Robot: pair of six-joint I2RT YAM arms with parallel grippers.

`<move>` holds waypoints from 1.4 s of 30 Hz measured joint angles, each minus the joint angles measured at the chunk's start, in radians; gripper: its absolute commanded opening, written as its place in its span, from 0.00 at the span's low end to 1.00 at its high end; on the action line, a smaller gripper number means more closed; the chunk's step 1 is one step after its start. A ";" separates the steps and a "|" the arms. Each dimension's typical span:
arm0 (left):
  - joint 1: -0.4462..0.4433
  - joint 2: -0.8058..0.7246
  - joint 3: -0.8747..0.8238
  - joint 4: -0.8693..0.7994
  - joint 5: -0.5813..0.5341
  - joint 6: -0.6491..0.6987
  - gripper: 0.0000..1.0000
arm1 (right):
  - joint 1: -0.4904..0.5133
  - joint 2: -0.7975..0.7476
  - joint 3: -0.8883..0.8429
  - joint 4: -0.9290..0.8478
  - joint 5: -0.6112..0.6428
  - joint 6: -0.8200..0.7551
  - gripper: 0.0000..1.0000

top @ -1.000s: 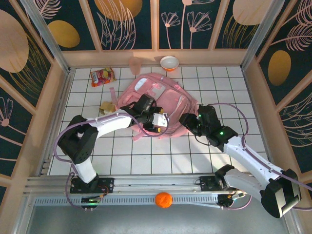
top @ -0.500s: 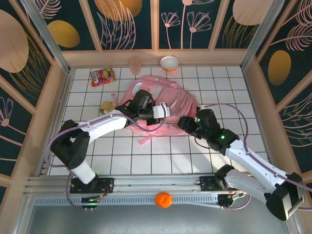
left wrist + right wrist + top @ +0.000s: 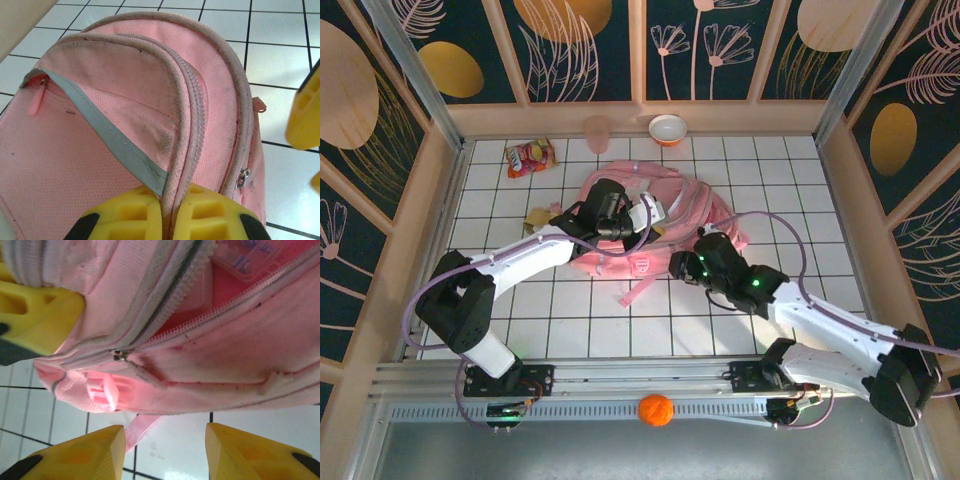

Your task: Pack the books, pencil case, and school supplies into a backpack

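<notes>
Since a second ago the left gripper has climbed toward the upper middle of the overhead picture, taking the backpack along with it. The right gripper has slid leftward along the bag's lower edge. The bag now sits bunched in the centre of the tiled floor, with one loose strap trailing down and to the left of it.

From the left wrist, the yellow fingers at the bottom of the frame are pressed together on the piped rim of the backpack's flap, with the pink cord squeezed between them. A grey-white trim band runs diagonally across the fabric above, and a small metal zip pull hangs at the right.

From the right wrist, that gripper's two fingers stand well apart at the bottom of the frame. Between them are bare tile and a bit of pink strap, neither of them gripped. Above them a zip on the bag gapes, showing a reddish lining and something clear with blue print (I can't tell what it is).

A tan-yellow bit of the school supplies lies on the tiles just left of the bag, beside the left arm. Upper left lies a snack packet. A pink cup and a bowl stand by the far wall. An orange ball rests at bottom centre.
</notes>
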 measured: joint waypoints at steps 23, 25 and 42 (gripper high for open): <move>-0.002 -0.001 0.000 0.034 0.037 -0.025 0.00 | -0.008 0.219 0.201 -0.106 0.139 -0.031 0.00; -0.003 -0.002 0.000 0.043 0.041 -0.023 0.00 | -0.029 0.193 0.200 -0.122 0.117 -0.032 0.00; -0.004 -0.016 -0.002 -0.017 0.039 0.110 0.00 | -0.216 0.113 0.201 -0.214 -0.136 -0.246 0.00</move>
